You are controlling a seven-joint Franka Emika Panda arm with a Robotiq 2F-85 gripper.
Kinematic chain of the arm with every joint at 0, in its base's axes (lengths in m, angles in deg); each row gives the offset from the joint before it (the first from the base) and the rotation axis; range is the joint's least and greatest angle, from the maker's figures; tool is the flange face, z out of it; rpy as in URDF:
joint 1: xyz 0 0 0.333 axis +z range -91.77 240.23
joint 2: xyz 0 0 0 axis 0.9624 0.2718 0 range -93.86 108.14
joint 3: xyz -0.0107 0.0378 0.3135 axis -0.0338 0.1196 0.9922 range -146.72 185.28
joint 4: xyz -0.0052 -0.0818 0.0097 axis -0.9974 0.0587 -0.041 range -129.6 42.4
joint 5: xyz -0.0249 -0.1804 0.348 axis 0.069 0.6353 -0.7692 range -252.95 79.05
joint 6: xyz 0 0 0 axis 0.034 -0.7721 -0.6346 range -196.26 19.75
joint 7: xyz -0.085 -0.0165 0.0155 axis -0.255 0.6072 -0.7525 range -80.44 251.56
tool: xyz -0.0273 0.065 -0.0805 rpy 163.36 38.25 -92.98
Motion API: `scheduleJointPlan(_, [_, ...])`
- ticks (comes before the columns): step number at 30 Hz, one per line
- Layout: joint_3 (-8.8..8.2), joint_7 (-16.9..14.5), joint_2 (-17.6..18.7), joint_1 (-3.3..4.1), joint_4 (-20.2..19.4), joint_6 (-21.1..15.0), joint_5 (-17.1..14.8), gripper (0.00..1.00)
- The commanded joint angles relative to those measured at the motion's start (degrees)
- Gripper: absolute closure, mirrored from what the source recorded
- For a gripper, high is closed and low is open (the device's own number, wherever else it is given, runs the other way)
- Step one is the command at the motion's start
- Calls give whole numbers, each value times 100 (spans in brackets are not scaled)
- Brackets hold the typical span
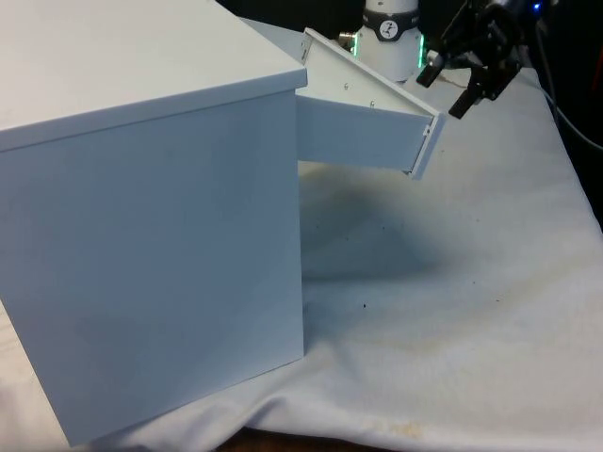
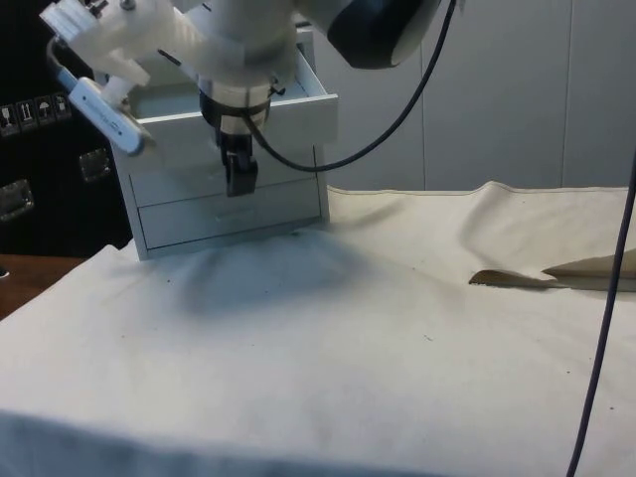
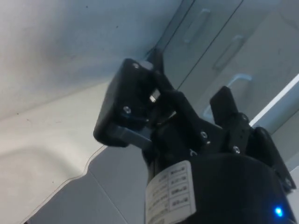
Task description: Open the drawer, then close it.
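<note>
Drawer [image 1: 363, 132] out, hand [image 1: 455, 87] open just beside its front. I risk off-centre push jamming drawer or shifting chest [image 1: 151, 226].

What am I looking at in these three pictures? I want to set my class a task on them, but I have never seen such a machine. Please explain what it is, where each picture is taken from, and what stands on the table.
The machine is a white robot arm ending in a black gripper with two fingers, a simple hand. It works at a table under a white cloth.

One picture looks across the table towards the robot. One is taken from the table's side. One comes from a camera on the robot's wrist, so the black gripper looms close.

On the cloth stands a white chest of drawers. In the front view it shows its plain side. Its top drawer is pulled out; the side view shows that drawer open above the closed ones.

The gripper hangs just in front of the open drawer, holding nothing. Whether it touches the drawer front I cannot tell.
</note>
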Motion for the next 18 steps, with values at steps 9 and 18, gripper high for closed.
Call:
scheduleJointPlan(9, [6,166,17,6,-40,-40,132,67])
scheduleJointPlan(18, [-52,166,6,-29,-34,34,264,100])
